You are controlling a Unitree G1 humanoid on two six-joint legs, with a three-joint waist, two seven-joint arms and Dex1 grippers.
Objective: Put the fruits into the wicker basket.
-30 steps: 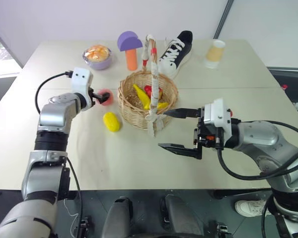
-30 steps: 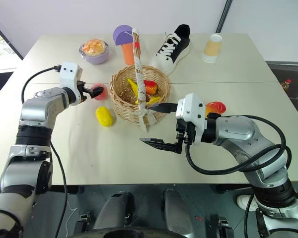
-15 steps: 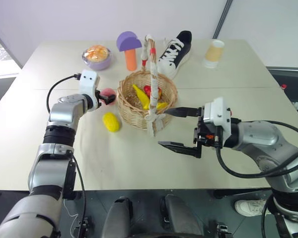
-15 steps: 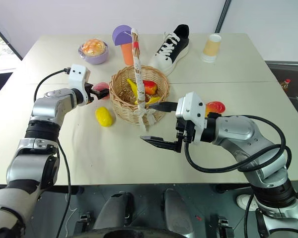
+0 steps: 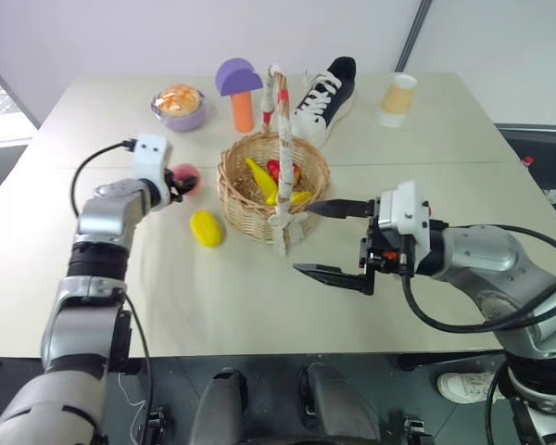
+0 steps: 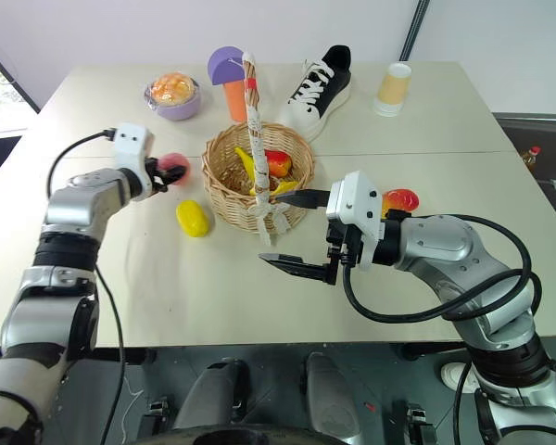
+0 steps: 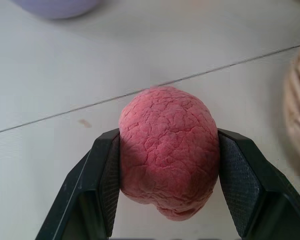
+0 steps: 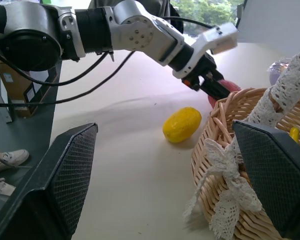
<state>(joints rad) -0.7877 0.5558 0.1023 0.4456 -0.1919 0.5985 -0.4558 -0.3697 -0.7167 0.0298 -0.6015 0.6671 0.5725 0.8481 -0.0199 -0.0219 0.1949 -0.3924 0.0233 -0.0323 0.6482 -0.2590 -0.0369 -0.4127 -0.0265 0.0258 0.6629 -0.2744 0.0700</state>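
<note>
My left gripper (image 5: 177, 178) is shut on the round pink peach (image 7: 167, 150), its two black pads (image 7: 106, 182) pressed against the fruit's sides. It holds the peach just left of the wicker basket (image 5: 250, 215). In the basket lie a red-and-yellow mango (image 5: 285, 171) and some yellow pieces. The bumpy yellow lemon (image 5: 207, 227) lies on the table in front of the peach, beside the basket. My right gripper (image 5: 302, 240) hangs open in front of the basket's right side, with nothing between its fingers.
A purple-capped orange mushroom toy (image 5: 242, 88), a lilac bowl (image 5: 179, 107) with an orange bun, a black sneaker (image 5: 326, 88) and a paper cup (image 5: 398, 99) stand along the back. A red object (image 6: 403, 199) lies behind my right arm.
The left gripper's fingers have closed on the peach. The hand first shifted toward the basket, then drew back to the left with the peach. The right arm has stayed still.
</note>
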